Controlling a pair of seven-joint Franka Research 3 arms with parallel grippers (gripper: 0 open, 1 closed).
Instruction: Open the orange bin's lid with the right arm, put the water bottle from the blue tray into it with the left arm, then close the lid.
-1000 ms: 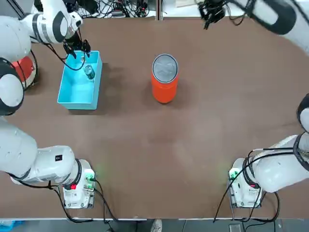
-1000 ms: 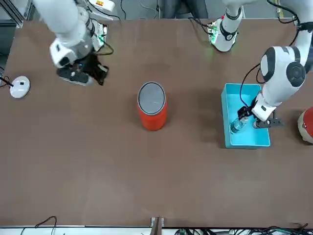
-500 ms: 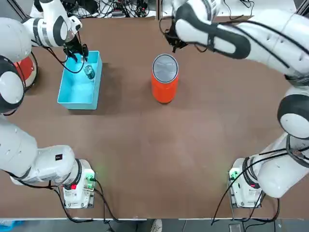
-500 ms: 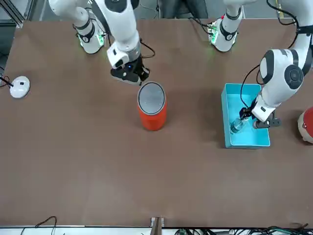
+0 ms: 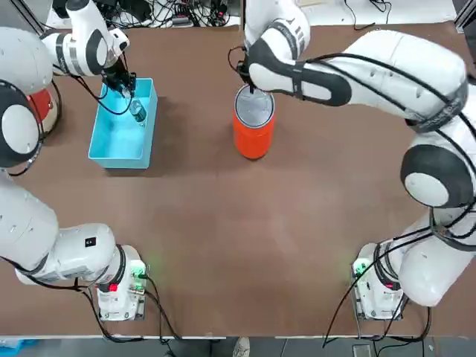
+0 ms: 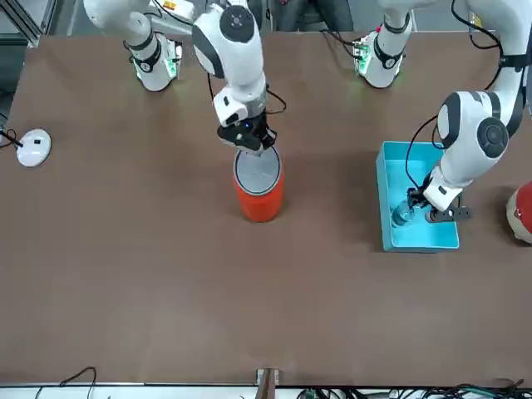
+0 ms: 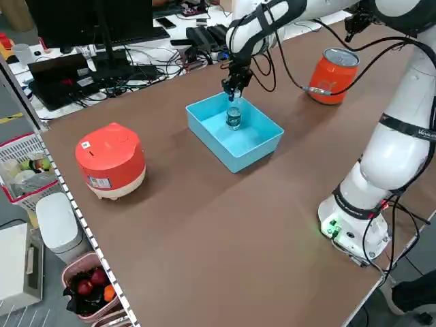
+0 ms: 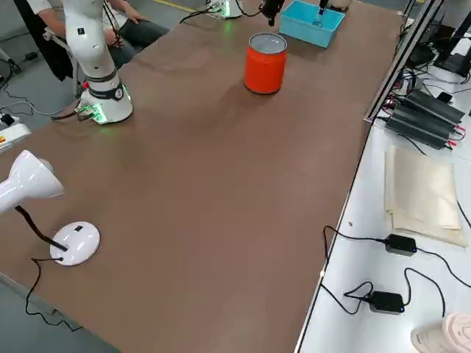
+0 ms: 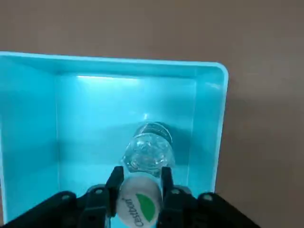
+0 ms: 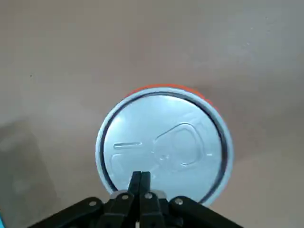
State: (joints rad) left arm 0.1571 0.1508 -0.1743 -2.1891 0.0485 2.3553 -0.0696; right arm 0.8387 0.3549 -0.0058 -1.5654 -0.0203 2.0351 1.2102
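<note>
The big brown table (image 5: 245,238) fills most of the top view. The right arm (image 5: 372,67) is white and shiny with black bands, and it reaches across the upper right of that view to the middle top. The left arm (image 5: 44,52) looks just the same and bends around the upper left corner.

The blue tray (image 5: 111,141) sits at the upper left of the top view. It is light blue, long, and has raised walls. The orange bin (image 5: 253,137) stands upright in the upper middle, well apart from the tray. It is a small orange can. The lid (image 5: 254,104) is on top of the bin, lying flat. It is round and grey, as wide as the bin, with a faint raised mark like a pull tab (image 10: 178,142).

The right gripper (image 10: 140,179) is over the lid's edge, with its two fingers pressed together and nothing between them.

The water bottle (image 9: 148,152) stands in the tray, near one end wall. It is small and clear with a white cap (image 9: 137,205) that has a green mark. The left gripper (image 9: 139,183) is closed around the bottle's top, one finger on each side of the cap.
</note>
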